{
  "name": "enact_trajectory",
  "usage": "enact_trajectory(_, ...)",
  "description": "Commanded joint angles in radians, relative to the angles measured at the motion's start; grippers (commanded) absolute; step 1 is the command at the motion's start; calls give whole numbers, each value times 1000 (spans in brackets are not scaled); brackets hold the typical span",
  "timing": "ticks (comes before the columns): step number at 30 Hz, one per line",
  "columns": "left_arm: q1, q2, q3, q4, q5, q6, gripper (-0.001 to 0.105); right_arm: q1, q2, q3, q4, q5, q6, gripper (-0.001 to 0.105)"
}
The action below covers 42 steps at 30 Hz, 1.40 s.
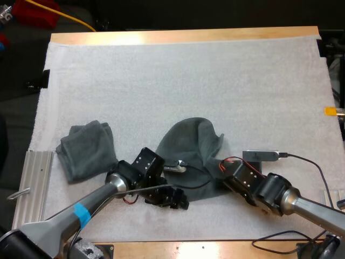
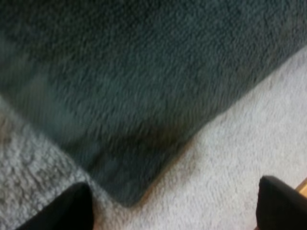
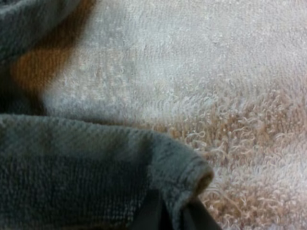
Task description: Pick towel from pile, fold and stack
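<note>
A wooden table (image 1: 183,36) carries a white mat (image 1: 188,81) over most of it, evenly lit. A ribbed metal plate (image 1: 33,186) lies at the mat's left edge. Beyond the far side, dark space with 1 yellow cable (image 1: 70,19)

It was a robot lab. The left arm (image 1: 81,211) and right arm (image 1: 302,204) leaned over a wooden table (image 1: 183,36)

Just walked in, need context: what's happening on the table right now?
Both arms are working one towel spread on the near side of the mat. The right gripper is shut on one corner; the left gripper is open, fingers either side of another corner, not yet gripping. A second towel lies folded further left, clear of both grippers.
</note>
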Motion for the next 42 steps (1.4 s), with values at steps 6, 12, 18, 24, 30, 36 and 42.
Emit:
enact_trajectory(6, -7, 99, -1, -37, 2, -11, 65, 0, -11, 2, 17, 8, -12, 2)
enact_trajectory(12, -35, 107, -15, -63, -1, -34, 47, 0, -11, 2, 17, 8, -12, 2)
enact_trajectory(18, -37, 107, -15, -44, -63, -36, 20, 0, -11, 2, 17, 8, -12, 2)
enact_trajectory(24, -37, 107, -15, -24, -133, -20, 0, 0, -11, 2, 17, 8, -12, 2)
enact_trajectory(30, -37, 73, -16, 18, -144, 42, 0, 0, -11, 2, 17, 0, -165, 2)
enact_trajectory(36, -35, -69, -63, 157, -261, 129, 0, 0, -28, -10, 51, 29, -302, 2)
enact_trajectory(42, -35, -192, -167, 269, -285, 178, 0, 0, -103, -48, 76, 64, -346, 2)
